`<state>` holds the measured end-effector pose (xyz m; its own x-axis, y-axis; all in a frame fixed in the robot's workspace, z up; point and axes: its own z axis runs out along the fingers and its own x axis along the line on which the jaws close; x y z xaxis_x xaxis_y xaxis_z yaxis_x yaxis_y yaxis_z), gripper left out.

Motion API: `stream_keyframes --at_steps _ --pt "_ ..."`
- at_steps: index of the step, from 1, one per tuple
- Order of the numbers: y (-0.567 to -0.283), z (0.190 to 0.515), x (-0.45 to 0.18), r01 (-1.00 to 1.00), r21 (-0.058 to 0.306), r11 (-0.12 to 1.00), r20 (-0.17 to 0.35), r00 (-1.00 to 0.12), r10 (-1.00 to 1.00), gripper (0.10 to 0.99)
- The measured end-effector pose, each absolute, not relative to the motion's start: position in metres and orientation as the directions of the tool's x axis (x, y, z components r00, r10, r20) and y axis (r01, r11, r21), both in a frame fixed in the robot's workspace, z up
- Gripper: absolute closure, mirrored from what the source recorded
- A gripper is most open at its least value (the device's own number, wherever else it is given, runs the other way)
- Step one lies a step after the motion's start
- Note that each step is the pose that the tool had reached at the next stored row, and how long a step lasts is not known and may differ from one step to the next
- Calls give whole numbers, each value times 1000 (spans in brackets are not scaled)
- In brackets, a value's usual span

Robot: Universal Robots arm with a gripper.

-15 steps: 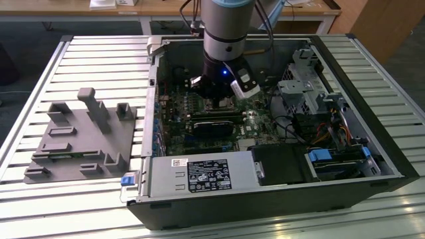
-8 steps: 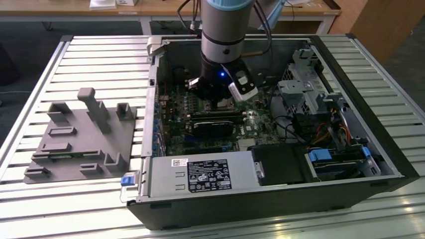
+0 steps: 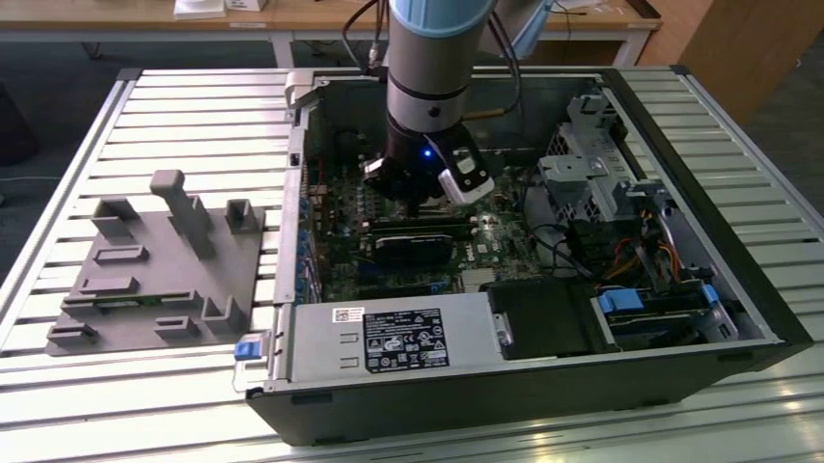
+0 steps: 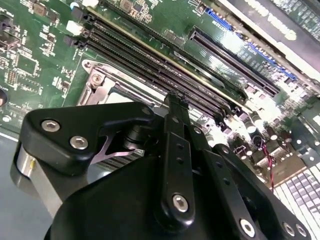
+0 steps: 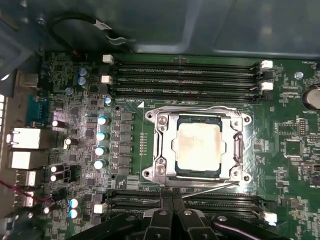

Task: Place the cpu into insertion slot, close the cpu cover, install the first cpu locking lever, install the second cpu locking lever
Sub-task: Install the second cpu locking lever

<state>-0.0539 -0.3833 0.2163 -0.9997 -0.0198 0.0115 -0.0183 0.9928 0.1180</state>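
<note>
The cpu (image 5: 199,146), a pale silvery square, lies flat in the insertion slot (image 5: 161,172) on the green board. The cpu cover (image 5: 237,149), a silvery frame, lies down around it in the first wrist view. One thin wire lever (image 5: 210,190) runs slanted along the socket edge nearest my fingers, and another lever (image 5: 195,108) lies along the far edge. My gripper (image 5: 172,201) hovers just off that near edge, its black fingers pressed together with nothing seen between them. In the second wrist view the gripper (image 4: 175,102) stands beside the socket frame (image 4: 102,87). The exterior view shows my gripper (image 3: 415,198) low inside the computer case.
Long black memory slots (image 5: 185,75) flank the socket on both sides. A black card (image 3: 412,241) lies just in front of the arm, with a power supply box (image 3: 393,338) nearer the case front. A grey parts fixture (image 3: 154,260) sits on the slatted table at the exterior view's left.
</note>
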Motion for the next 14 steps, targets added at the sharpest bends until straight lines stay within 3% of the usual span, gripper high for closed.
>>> stream_keyframes --at_steps 14 --pt "-396 213 -66 -19 186 982 8 -1000 -21 980"
